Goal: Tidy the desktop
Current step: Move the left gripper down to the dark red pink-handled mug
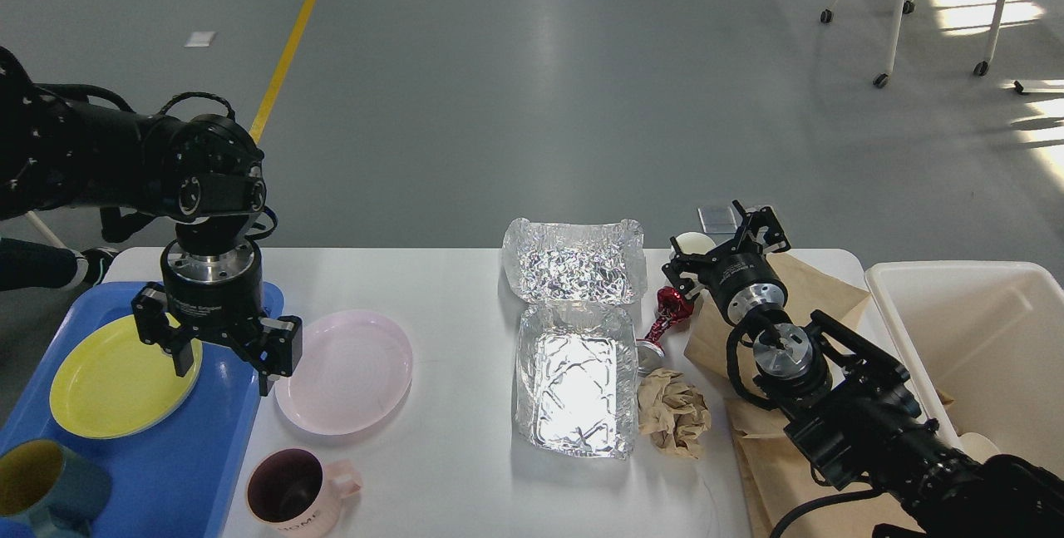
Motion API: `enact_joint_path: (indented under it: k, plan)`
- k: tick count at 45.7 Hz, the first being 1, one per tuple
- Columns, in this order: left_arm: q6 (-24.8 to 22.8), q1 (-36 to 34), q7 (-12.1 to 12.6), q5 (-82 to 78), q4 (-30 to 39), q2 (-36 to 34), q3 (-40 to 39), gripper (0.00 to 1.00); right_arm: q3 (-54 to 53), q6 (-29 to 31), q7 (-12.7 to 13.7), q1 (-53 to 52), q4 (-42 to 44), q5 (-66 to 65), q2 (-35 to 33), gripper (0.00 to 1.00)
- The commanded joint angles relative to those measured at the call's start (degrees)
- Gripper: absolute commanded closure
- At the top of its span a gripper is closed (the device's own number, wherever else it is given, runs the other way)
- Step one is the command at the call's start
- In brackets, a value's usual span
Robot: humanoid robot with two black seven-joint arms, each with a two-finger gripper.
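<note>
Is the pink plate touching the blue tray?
Cannot tell. In the head view, the left gripper hangs over the gap between the pink plate and the blue tray, hiding their nearest edges.

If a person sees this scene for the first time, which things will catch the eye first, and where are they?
The shiny foil tray at the middle of the desktop, with its crinkled foil lid behind it, catches the light most. On the left, the open left gripper hangs over the blue tray, between the yellow plate and the pink plate. Crumpled brown paper lies right of the foil tray.
</note>
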State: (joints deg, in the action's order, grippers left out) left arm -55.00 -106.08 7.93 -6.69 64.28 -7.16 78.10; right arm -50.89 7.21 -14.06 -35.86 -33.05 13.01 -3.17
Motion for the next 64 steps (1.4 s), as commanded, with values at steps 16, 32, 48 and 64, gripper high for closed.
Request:
enact_joint_path:
  k: [16, 32, 48, 64]
  plan:
    - [0.0, 7.3, -0.2, 0.0, 0.3, 3.3, -0.1, 0.13, 0.0, 0.0, 0.0, 0.0, 0.0, 0.0, 0.0, 0.0]
    - [0.0, 11.4, -2.6, 0.3, -0.4, 3.8, 0.6, 0.13, 0.0, 0.0, 0.0, 0.0, 0.0, 0.0, 0.0, 0.0]
    - [0.0, 13.4, -2.2, 0.2, -0.7, 3.7, 0.7, 0.13, 0.0, 0.0, 0.0, 0.0, 0.0, 0.0, 0.0, 0.0]
    - [2.3, 15.3, -1.9, 0.3, -2.1, 3.8, 0.6, 0.13, 0.0, 0.0, 0.0, 0.0, 0.0, 0.0, 0.0, 0.0]
